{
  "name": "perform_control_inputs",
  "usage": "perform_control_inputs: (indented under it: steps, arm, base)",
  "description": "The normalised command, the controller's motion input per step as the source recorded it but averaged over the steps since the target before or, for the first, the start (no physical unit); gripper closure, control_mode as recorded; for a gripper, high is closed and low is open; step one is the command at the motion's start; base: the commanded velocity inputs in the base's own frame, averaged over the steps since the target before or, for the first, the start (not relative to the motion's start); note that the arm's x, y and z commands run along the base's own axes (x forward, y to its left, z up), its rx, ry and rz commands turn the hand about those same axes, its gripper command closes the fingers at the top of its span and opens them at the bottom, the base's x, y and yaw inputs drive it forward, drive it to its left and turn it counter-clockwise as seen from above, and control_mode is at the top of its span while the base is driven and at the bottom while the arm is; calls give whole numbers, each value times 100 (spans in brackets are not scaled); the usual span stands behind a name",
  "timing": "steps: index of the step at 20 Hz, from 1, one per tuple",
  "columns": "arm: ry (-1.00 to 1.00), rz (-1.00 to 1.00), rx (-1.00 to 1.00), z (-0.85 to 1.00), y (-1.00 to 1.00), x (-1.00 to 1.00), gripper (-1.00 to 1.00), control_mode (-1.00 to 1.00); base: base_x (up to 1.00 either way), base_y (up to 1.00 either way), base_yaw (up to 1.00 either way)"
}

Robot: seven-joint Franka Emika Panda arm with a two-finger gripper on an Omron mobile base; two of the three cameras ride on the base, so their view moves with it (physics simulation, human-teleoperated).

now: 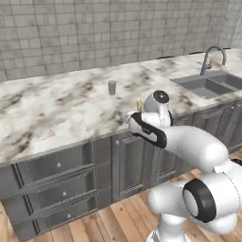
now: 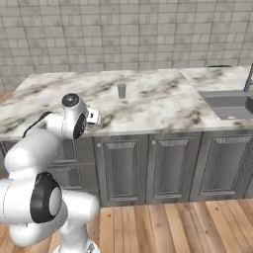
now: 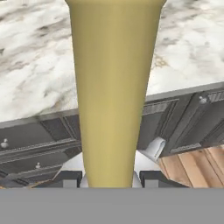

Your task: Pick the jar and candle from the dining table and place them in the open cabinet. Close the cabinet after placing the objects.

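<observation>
The yellow candle (image 3: 114, 87) fills the middle of the hand view, rising between my two dark fingertips (image 3: 151, 178); my gripper (image 3: 109, 179) is shut on it near its base. In the left base view the candle's tip (image 1: 139, 105) peeks out beside the hand, held just over the front edge of the dining table (image 1: 56, 111). The dark grey jar (image 1: 112, 87) stands upright further back on the marble top, also seen as a jar (image 2: 121, 90) in the right base view, beyond and right of my gripper (image 2: 94, 118). The cabinet is out of view.
A grey sink (image 1: 208, 85) with a curved faucet (image 1: 212, 56) is set into the marble at the right. Dark grey drawers (image 1: 56, 189) and doors (image 2: 168, 165) run below the top. A tiled wall stands behind, and wooden floor lies below.
</observation>
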Motion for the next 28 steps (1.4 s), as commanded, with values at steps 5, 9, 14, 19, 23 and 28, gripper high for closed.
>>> perform_control_inputs:
  steps: [5, 9, 14, 19, 23, 28]
  arm:
    - [0, 0, 0, 0, 0, 0, 100, 100]
    - [0, 0, 0, 0, 0, 0, 100, 100]
    - [0, 0, 0, 0, 0, 0, 100, 100]
    - [0, 0, 0, 0, 0, 0, 100, 100]
    - [0, 0, 0, 0, 0, 0, 100, 100]
    - [0, 0, 0, 0, 0, 0, 100, 100]
  base:
    - [-13, 17, -90]
    - [-2, 22, -96]
    - [0, 29, -95]
    - [0, 34, -92]
    - [0, 34, -88]
    - [1, 27, -82]
